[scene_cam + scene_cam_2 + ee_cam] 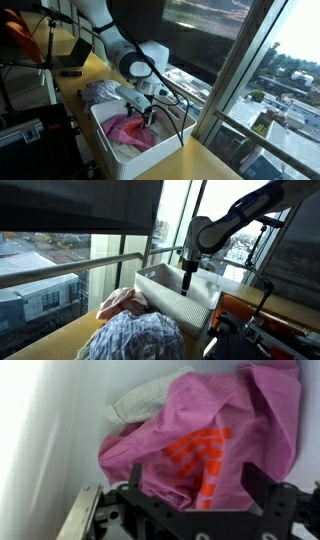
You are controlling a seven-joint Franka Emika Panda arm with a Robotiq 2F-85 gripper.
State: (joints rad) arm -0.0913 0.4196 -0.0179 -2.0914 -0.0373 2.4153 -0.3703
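the white bin [172, 292] hides the tips of the tool [192, 488] and the pink cloth [215, 425] (blurry in the wrist view).

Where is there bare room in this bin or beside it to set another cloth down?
Inside the white bin, bare floor shows only left of the pink shirt in the wrist view. The middle is crowded: the open end effector hangs over the shirt, with a white cloth beside it. Outside, the tabletop between bin and window is bare.

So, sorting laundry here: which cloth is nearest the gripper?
The pink garment with orange stripes, inside the white bin right below the gripper; the blue checked cloth lies outside the bin.
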